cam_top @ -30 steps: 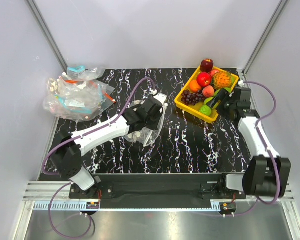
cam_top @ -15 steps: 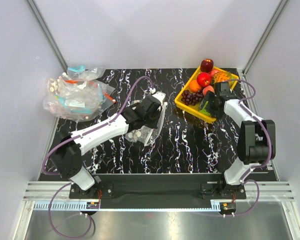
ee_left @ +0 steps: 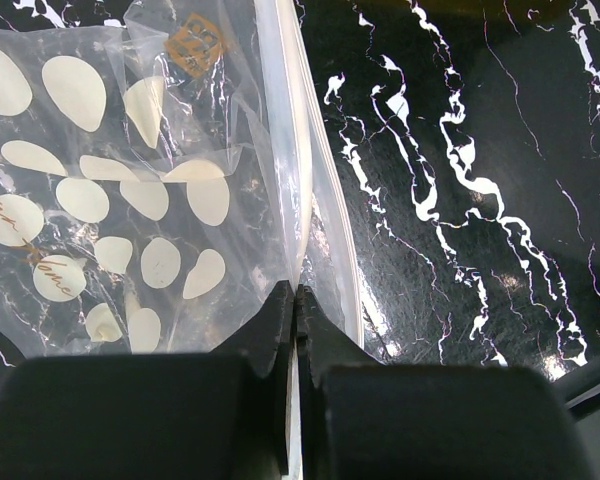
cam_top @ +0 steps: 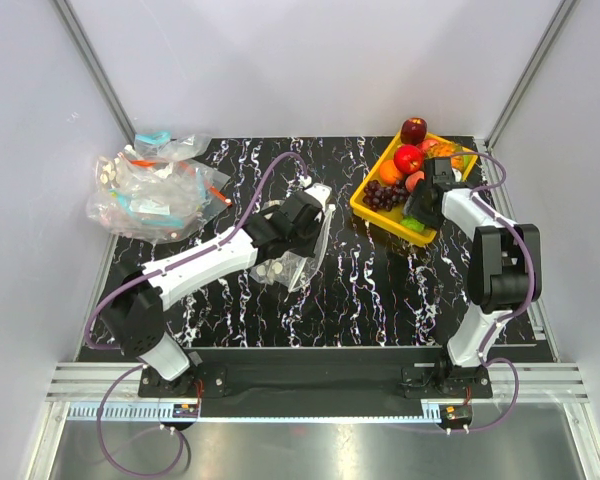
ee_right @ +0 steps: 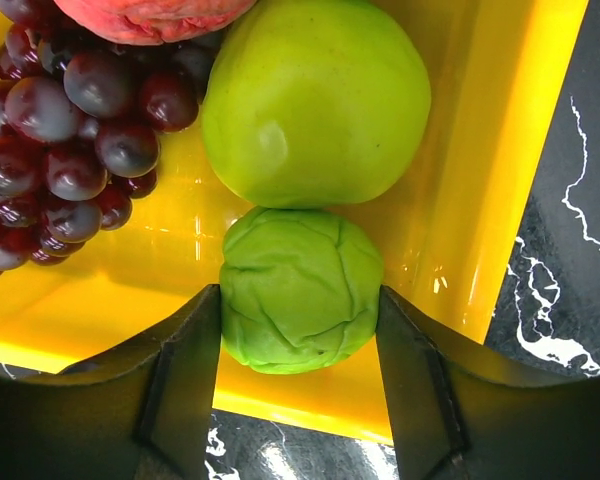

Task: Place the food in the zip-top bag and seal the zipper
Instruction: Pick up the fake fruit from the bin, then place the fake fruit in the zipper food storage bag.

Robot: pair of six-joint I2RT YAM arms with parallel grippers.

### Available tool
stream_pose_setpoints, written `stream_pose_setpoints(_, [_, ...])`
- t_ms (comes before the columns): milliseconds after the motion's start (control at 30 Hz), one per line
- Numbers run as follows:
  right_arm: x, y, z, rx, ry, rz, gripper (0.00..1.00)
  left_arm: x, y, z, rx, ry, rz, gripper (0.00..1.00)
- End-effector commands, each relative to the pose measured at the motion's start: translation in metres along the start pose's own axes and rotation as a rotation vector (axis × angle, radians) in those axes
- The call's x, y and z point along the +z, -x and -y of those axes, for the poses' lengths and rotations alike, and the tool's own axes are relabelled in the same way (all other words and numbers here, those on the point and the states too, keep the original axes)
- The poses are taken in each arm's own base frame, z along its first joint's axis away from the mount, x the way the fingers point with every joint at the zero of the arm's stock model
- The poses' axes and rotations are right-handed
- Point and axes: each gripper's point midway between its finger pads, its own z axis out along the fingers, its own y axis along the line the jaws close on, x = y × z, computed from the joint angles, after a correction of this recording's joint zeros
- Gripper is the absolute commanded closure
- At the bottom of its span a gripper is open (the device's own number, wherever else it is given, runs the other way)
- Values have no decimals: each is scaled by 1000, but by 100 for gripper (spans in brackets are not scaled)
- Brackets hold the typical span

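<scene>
left gripper point(ee_left: 296, 296) pinches the edge of the clear bag point(ee_left: 285, 150); right gripper point(ee_right: 300, 335) clasps the bumpy green fruit point(ee_right: 300, 290) at six o'clock of the apple point(ee_right: 315, 100).

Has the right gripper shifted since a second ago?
Yes: the right gripper moved down, from above the yellow tray's right side to the bumpy green fruit.

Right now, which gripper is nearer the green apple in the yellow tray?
Right. The right gripper sits in the yellow tray, clasping the small bumpy green fruit that touches the green apple. The left gripper is far across the table, shut on a clear bag.
</scene>
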Motion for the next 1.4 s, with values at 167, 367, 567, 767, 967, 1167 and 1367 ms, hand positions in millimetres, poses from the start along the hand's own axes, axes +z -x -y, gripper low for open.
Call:
stream_pose_setpoints(167, [-41, 32, -19, 3, 103, 135, 49, -3, 25, 6, -14, -32, 55, 100])
stream_pose_setpoints(367, [-87, 45, -29, -6, 211, 225, 51, -4, 32, 7, -23, -40, 58, 100])
stream_pose_setpoints(567, [-133, 23, -59, -55, 433, 215, 53, -6, 44, 15, -32, -60, 58, 100])
stream_pose_setpoints(767, [-173, -29, -97, -122, 691, 157, 55, -10, 55, 25, -71, -112, 66, 100])
stream_pose_setpoints(967, [-219, -69, -130, -182, 909, 150, 56, -9, 58, 35, -95, -166, 63, 100])
stream_pose_setpoints(1167, [-228, -94, -147, -224, 973, 127, 57, -10, 53, 44, -102, -219, 45, 100])
stream_pose_setpoints(1367, [-214, -114, -154, -245, 958, 94, 57, -16, 58, 51, -121, -262, 59, 100])
